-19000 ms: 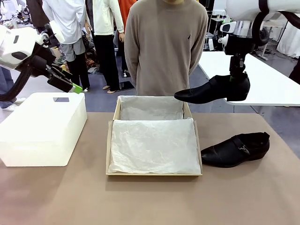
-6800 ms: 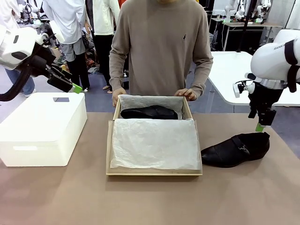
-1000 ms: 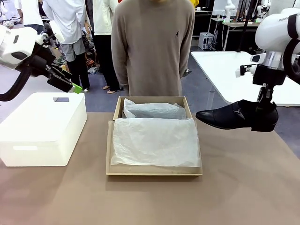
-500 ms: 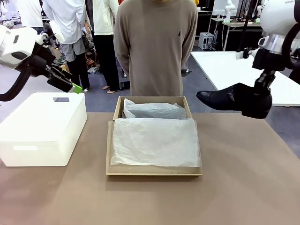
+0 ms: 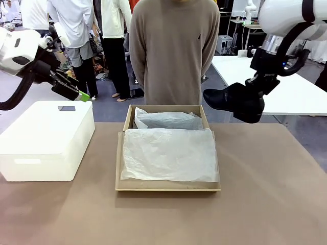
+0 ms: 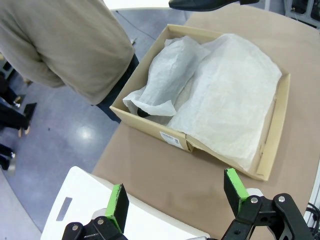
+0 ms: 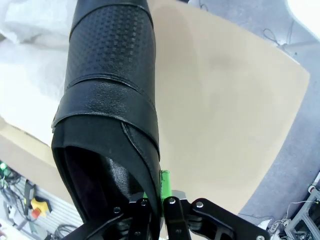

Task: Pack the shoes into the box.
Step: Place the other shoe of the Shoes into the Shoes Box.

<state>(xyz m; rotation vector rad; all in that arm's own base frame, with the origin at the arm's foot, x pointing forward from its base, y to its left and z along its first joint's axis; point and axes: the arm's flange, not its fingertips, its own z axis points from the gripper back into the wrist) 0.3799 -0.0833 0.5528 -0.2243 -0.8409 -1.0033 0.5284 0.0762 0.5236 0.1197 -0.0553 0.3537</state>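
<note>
Brown table [image 5: 265, 199], box [image 6: 150, 122], label [image 6: 170, 138] illegible.

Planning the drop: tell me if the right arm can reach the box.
Probably yes: the right tool holds the shoe in the air beside the open box's far right corner, nothing between.

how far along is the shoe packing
About halfway. Done: a tissue-wrapped bundle lies at the far end of the box, dark leather peeking out, probably the first shoe. In hand: the right gripper is shut on the second shoe, held up beside the box's far right corner. Remaining: setting it inside. The left gripper hangs open over the white box.
</note>
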